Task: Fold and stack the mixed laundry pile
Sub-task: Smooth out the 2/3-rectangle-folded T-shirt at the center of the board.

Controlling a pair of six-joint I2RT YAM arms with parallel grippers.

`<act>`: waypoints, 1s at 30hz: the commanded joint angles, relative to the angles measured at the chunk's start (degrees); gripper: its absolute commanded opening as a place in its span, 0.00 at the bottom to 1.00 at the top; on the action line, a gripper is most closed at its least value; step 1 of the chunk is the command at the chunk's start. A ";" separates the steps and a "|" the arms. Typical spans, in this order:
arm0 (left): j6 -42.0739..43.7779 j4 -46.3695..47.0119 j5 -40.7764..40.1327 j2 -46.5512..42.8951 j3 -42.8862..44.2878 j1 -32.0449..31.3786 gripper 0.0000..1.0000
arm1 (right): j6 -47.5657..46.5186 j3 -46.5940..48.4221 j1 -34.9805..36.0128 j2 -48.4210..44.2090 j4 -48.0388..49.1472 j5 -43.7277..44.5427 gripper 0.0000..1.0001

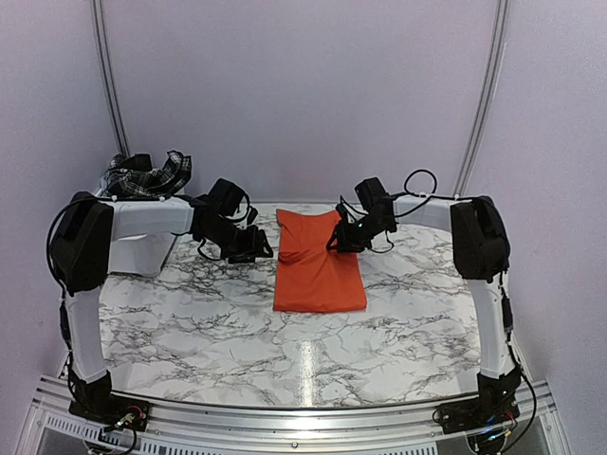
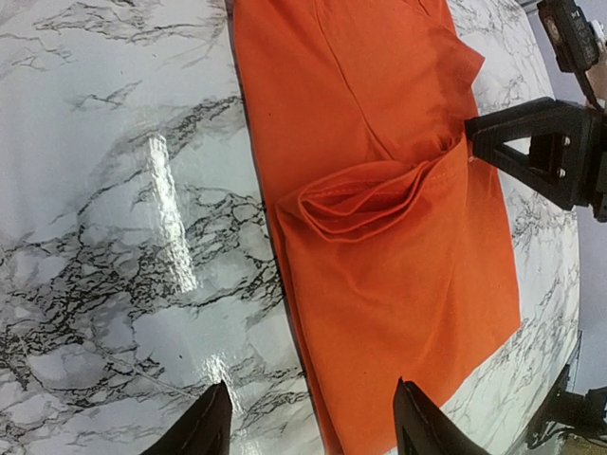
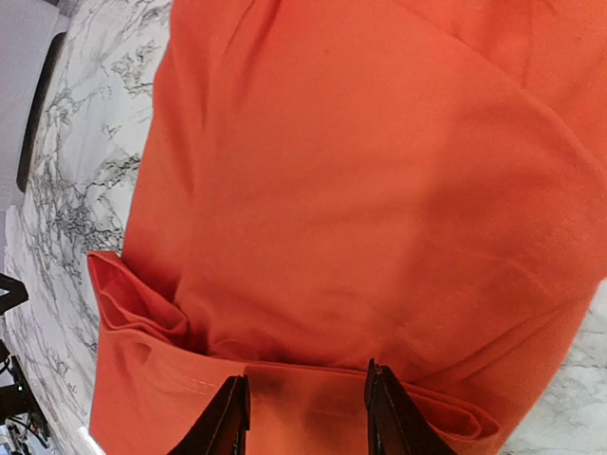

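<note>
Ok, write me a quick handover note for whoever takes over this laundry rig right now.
Left claw: open, holding nothing, over the marble table beside the left edge of the orange T-shirt.
Right claw: jaws apart, down on a rucked fold at the shirt's right edge; no firm grip visible.
Orange T-shirt: mid-table, folded to a narrow rectangle, one ruck across it.
Black-and-white plaid piece: heaped at the top of the white bin, far left.
Done: shirt mostly folded.
Left: smooth and finish the shirt, fold the plaid piece, stack. No other garment is in view.
</note>
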 commanded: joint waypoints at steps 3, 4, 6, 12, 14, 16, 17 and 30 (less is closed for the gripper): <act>2.95 0.35 2.31 -4.58 -5.19 -3.08 0.60 | -1.73 -7.85 -0.62 -12.05 0.19 -4.83 0.46; 3.35 0.35 2.08 -5.15 -6.26 -3.84 0.59 | -1.59 -10.46 -0.68 -14.48 0.74 -5.20 0.47; 4.40 0.35 1.64 -5.93 -7.90 -5.46 0.56 | -1.70 -15.39 -0.70 -18.67 0.95 -5.41 0.47; 4.61 1.38 1.28 -0.64 -1.58 -7.32 0.38 | 2.06 -28.88 0.17 -25.18 7.99 -10.03 0.45; 4.19 1.47 0.81 3.08 2.91 -6.75 0.35 | 3.11 -31.04 1.17 -25.07 9.28 -11.03 0.45; 2.94 1.61 1.26 6.94 7.21 -5.79 0.34 | 4.06 -32.98 2.00 -25.04 10.89 -11.27 0.44; 2.14 1.65 1.54 9.12 9.50 -5.25 0.33 | 4.82 -33.93 2.22 -25.00 11.81 -11.33 0.44; -3.74 1.63 -0.60 23.80 29.65 3.35 0.33 | 5.87 -40.63 2.56 -21.77 14.20 -10.68 0.41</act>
